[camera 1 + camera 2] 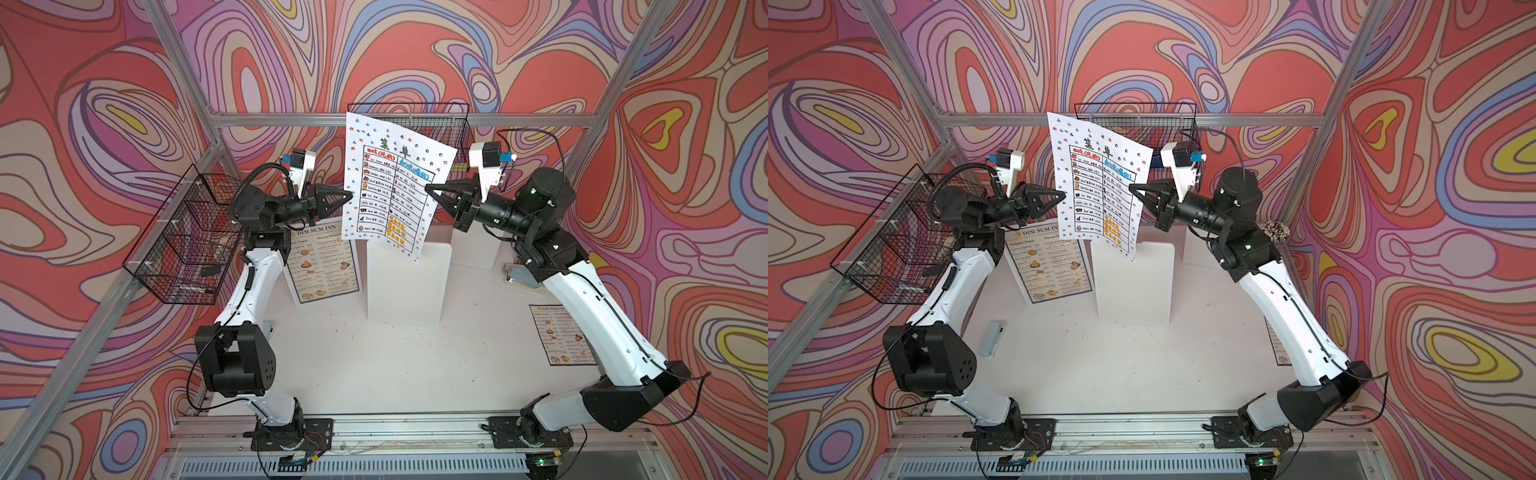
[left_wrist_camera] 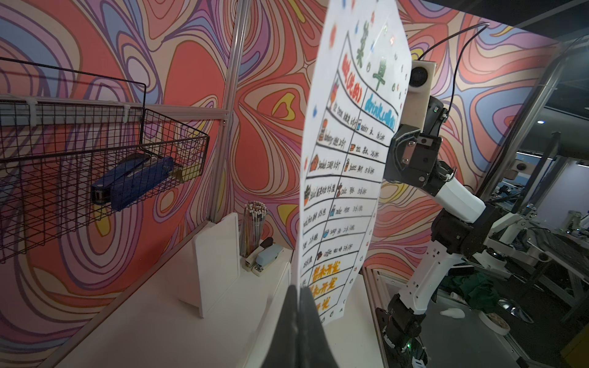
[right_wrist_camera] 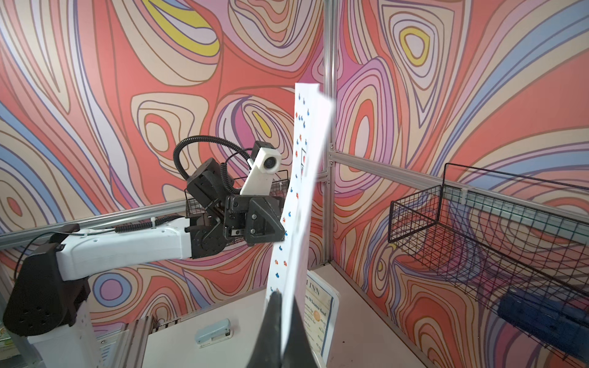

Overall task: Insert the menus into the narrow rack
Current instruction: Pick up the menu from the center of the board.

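Swirling red-and-pink walls are enclosing a white surface (image 1: pixel 395 374), over which the white menu (image 1: pixel 390 183) is hanging upright in the air near the white upright-panel rack (image 1: pixel 405 291). The left end effector (image 1: pixel 351 194) is pinching one side edge and the right end effector (image 1: pixel 427 189) the opposite edge, both clamped tight on the paper. A larger DIM SUM INN menu (image 1: pixel 324 270) is standing propped up on the surface beside the left arm, and a smaller DIM SUM INN menu (image 1: pixel 557 336) is lying beside the right arm.
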`<action>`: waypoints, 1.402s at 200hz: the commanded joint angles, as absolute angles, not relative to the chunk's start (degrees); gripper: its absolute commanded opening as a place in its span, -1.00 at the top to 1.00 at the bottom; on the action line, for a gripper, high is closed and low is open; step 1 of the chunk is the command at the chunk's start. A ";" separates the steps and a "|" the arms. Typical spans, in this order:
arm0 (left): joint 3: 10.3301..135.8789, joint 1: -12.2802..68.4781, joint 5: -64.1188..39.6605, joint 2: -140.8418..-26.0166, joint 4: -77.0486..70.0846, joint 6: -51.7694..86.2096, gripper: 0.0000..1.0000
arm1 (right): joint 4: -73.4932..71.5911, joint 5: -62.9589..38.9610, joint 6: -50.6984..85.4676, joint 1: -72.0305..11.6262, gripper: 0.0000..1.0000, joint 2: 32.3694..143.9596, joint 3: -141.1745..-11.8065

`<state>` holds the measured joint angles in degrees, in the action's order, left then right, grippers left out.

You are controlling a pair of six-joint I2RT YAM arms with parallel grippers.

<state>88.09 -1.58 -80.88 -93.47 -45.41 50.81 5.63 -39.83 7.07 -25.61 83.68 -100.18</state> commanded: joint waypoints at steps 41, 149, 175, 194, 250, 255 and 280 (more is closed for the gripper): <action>95.65 -2.02 -73.47 -86.05 -7.13 21.82 1.00 | -3.75 -33.96 8.09 -24.56 1.00 84.09 -94.21; 106.59 -1.32 -67.21 -88.27 11.30 9.85 1.00 | -1.48 -27.17 13.03 -22.86 1.00 84.69 -93.74; 106.22 -1.31 -66.99 -88.00 11.82 9.01 1.00 | -0.84 -24.52 11.60 -22.89 1.00 84.97 -94.00; 106.68 -1.25 -67.73 -89.30 10.48 10.68 1.00 | -2.08 -22.95 11.13 -22.92 1.00 85.41 -93.41; 107.37 -1.23 -67.34 -91.88 7.09 14.21 1.00 | -1.06 -19.76 9.98 -22.89 1.00 85.49 -93.08; 107.52 -1.22 -67.41 -92.14 6.47 14.87 1.00 | -0.77 -19.51 9.77 -22.86 1.00 85.51 -93.24; 108.01 -0.98 -66.55 -93.56 4.90 16.96 1.00 | 0.79 -17.74 9.82 -22.86 1.00 85.82 -93.89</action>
